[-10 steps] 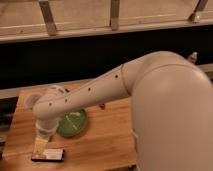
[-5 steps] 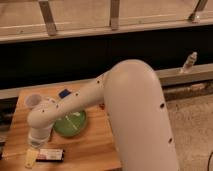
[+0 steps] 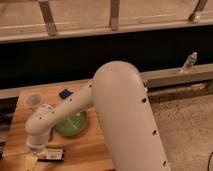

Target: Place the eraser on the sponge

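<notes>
The eraser, a flat dark-edged block with a red and white face, lies near the front left edge of the wooden table. The sponge, a small blue block, rests at the back of the table, well apart from the eraser. My white arm reaches down from the right. Its gripper hangs at the front left, just left of the eraser and close above the table. The wrist hides most of the gripper.
A round green plate sits mid-table, partly behind the arm. A pale cup-like object stands at the back left. A small tan finger shows on the gripper. A bottle stands on the far right ledge.
The arm has swung nearer to the camera and its wrist has dropped toward the front left of the table, ending beside the eraser. The eraser and sponge have not moved.
</notes>
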`<act>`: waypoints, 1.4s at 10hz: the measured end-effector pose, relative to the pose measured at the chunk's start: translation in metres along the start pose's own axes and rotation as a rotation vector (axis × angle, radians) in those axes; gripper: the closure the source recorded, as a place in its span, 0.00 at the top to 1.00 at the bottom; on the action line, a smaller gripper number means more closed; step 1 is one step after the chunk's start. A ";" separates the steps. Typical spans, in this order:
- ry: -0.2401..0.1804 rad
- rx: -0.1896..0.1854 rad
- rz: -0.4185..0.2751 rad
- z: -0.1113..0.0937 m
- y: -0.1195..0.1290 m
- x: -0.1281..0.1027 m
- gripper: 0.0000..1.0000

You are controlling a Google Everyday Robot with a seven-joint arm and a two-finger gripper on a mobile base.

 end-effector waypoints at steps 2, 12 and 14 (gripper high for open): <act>0.027 0.128 -0.027 0.003 -0.003 0.008 0.80; 0.065 0.240 0.000 0.016 -0.038 0.036 0.60; 0.061 0.236 -0.001 0.014 -0.037 0.036 0.38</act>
